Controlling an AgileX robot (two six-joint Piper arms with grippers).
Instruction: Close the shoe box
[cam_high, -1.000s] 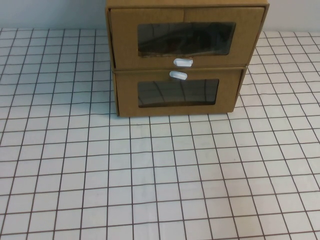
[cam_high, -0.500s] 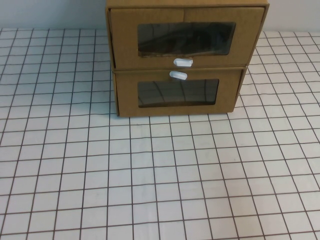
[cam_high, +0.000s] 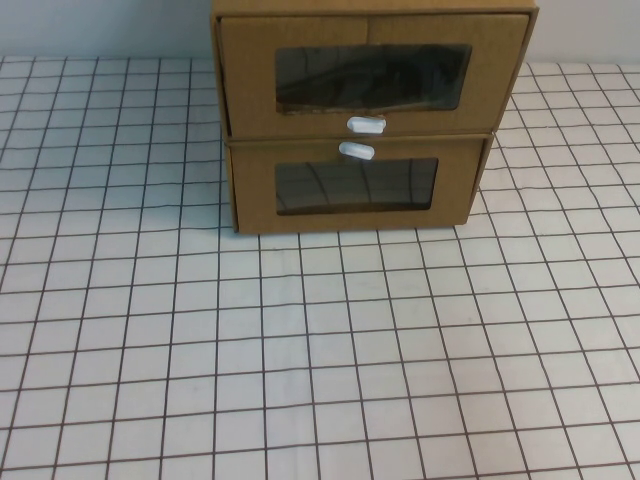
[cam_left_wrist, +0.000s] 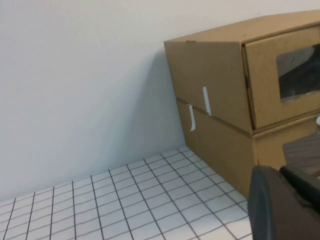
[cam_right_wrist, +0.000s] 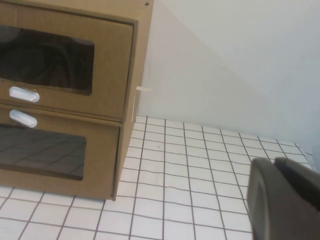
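Observation:
The shoe box (cam_high: 370, 75) is the upper of two stacked brown cardboard boxes at the table's far edge. It has a clear window and a white pull tab (cam_high: 366, 125) below the window. Its drawer front looks about flush with its shell. It also shows in the left wrist view (cam_left_wrist: 280, 75) and the right wrist view (cam_right_wrist: 65, 65). Neither arm shows in the high view. My left gripper (cam_left_wrist: 280, 172) is off the box's left corner, its fingers together and empty. My right gripper (cam_right_wrist: 275, 162) is off to the box's right, fingers together and empty.
The lower box (cam_high: 355, 185) has its white tab (cam_high: 356, 151) above its window. The stack stands against a pale wall (cam_left_wrist: 75, 75). The white gridded table (cam_high: 320, 350) lies in front of the boxes and to both sides.

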